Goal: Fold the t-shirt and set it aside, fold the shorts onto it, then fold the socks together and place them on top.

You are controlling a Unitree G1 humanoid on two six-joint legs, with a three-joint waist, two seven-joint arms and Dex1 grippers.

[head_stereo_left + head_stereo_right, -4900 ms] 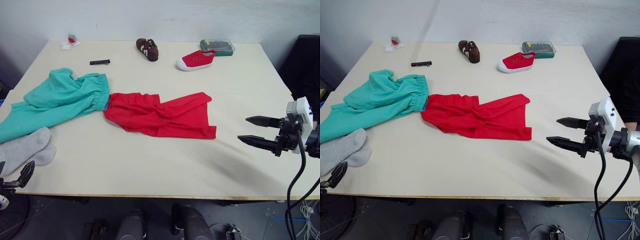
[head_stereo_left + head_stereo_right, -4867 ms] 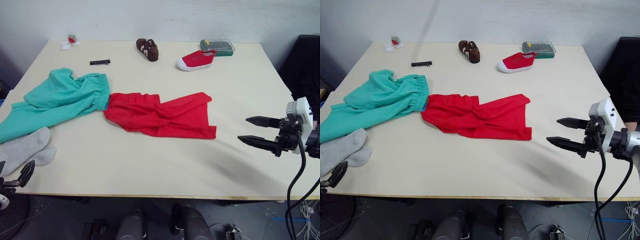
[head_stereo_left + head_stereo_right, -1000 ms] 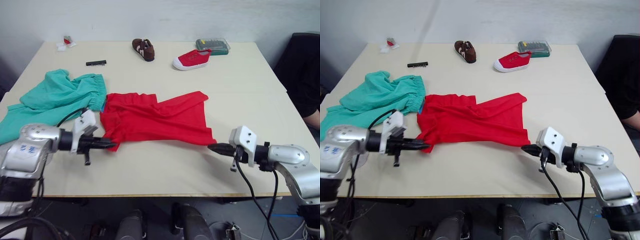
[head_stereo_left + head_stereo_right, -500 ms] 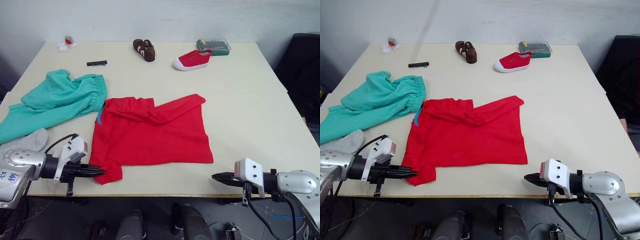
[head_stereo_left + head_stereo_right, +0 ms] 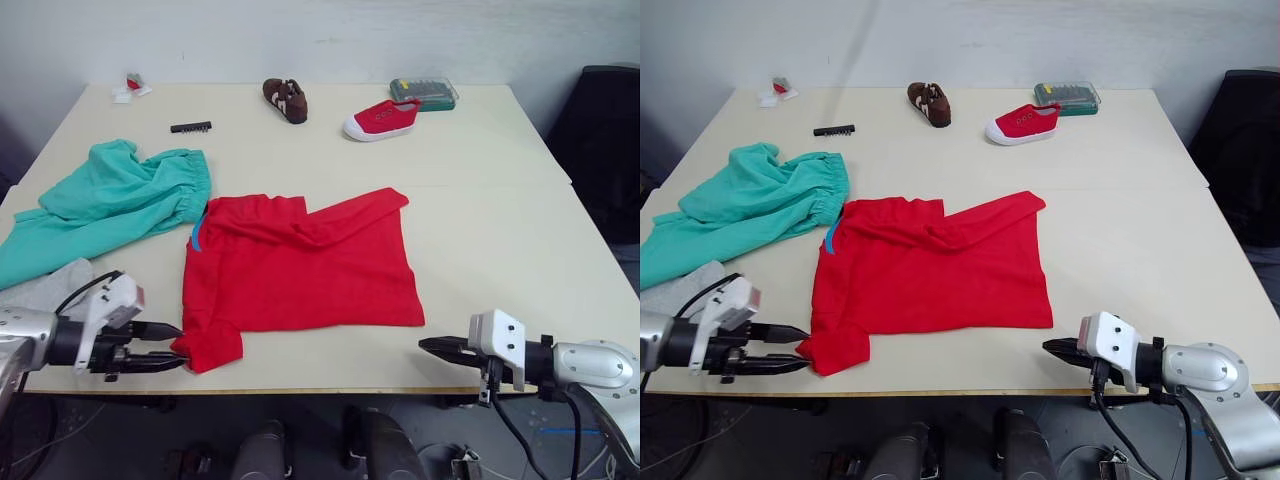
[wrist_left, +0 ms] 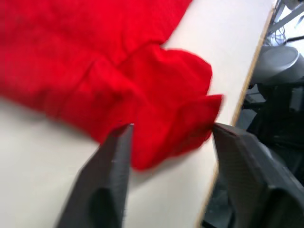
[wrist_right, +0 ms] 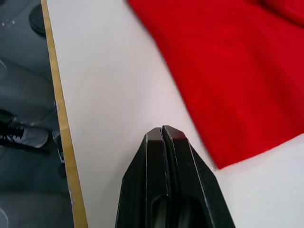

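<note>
The table (image 5: 480, 200) carries all items. The t-shirt (image 5: 300, 270) lies spread near the table's middle toward the near edge, its long axis running roughly left to right. The collar side faces the robot's left. A folded ridge crosses its far part, and one sleeve (image 5: 210, 345) reaches the near edge.

The shorts (image 5: 110, 205) lie crumpled at the left, the gathered waistband (image 5: 195, 185) pointing right and just beside the t-shirt's collar corner. The leg end trails toward the left edge. The socks (image 5: 45, 285) lie on the near left, next to the shorts, partly hidden behind the left arm.

Along the far edge stand a red shoe (image 5: 383, 119), a brown shoe (image 5: 283, 100), a green box (image 5: 423, 93), a black bit strip (image 5: 190, 127) and a small white-and-red item (image 5: 130, 87). All lie well apart from the garments.

The left gripper (image 5: 165, 345) is at the near edge, fingers parted, tips at the sleeve without clamping it. The right gripper (image 5: 435, 347) is over bare table by the t-shirt's near right corner. Its fingers are pressed together and hold nothing.
</note>
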